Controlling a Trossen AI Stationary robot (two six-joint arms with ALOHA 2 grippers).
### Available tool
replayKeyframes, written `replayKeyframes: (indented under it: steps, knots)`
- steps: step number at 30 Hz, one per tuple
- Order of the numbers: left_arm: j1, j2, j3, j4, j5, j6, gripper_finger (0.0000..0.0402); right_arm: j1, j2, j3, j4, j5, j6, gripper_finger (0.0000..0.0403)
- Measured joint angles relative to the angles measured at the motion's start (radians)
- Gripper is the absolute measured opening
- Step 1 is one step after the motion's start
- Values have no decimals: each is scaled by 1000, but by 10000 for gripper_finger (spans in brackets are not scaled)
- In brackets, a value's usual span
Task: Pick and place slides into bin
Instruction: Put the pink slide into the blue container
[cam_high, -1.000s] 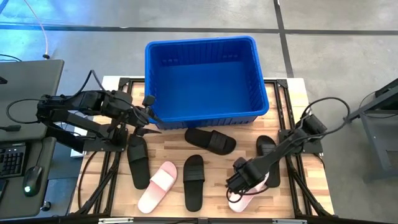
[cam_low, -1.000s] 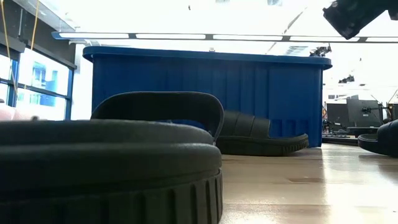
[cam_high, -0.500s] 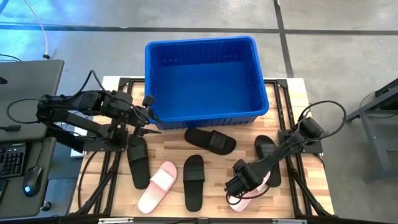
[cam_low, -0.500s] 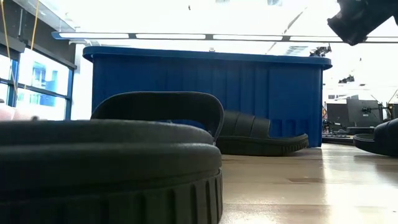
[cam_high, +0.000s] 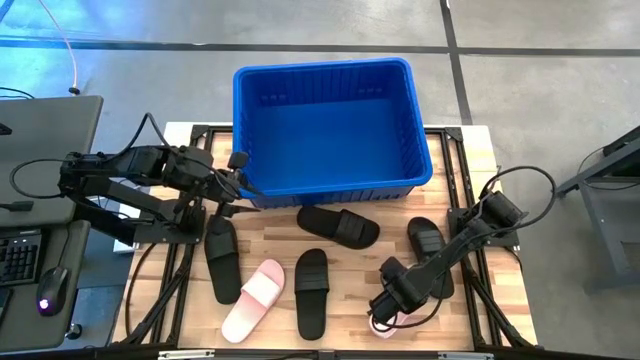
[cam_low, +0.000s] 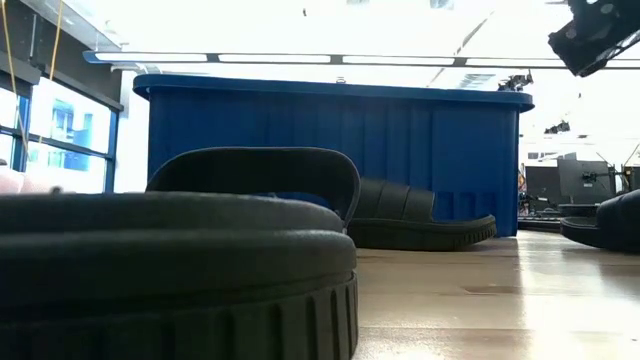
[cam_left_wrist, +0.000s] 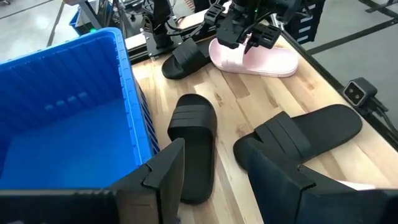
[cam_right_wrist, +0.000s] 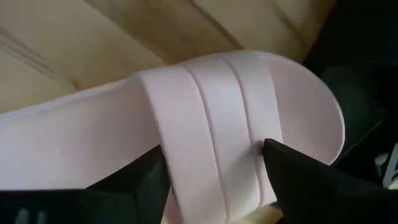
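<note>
a wooden table on a dark metal frame stands on grey concrete floor. left of the table sits a grey desk with a keyboard and a mouse (its light glowing purple).

Right gripper covers most of the pink slide in high view; only the slide's edge shows beneath it. Right wrist view: strap fills the space between the jaws, heel end cut by frame edge. Low view: near black slide blocks the table; bin base partly hidden. Left gripper finger gap too small to read from above.
</note>
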Motion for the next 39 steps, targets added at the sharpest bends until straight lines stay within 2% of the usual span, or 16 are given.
replayKeyframes:
  steps: [4,10,12,15,17,19,28,34,36,39]
  knots:
    - [0,0,0,0,-23,0,156,0,0,0,-3,42,-3,178]
    - [0,0,0,0,-28,0,156,0,0,0,17,50,-20,41]
    - [0,0,0,0,-28,0,156,2,0,0,46,57,-34,12]
    - [0,0,0,0,-28,0,156,5,1,18,99,87,-51,17]
    - [0,0,0,0,-28,0,156,4,3,65,132,95,-83,7]
    - [0,0,0,0,-28,0,156,4,3,138,131,147,-129,4]
    - [0,0,0,0,-27,-1,156,-2,2,634,122,620,-501,2]
    - [0,0,0,0,-27,-9,156,-6,1,932,138,820,-852,1]
    - [0,0,0,0,-26,-31,156,-14,-13,965,172,882,-969,1]
    - [0,0,0,1,-21,-53,156,-43,-69,912,269,988,-1178,1]
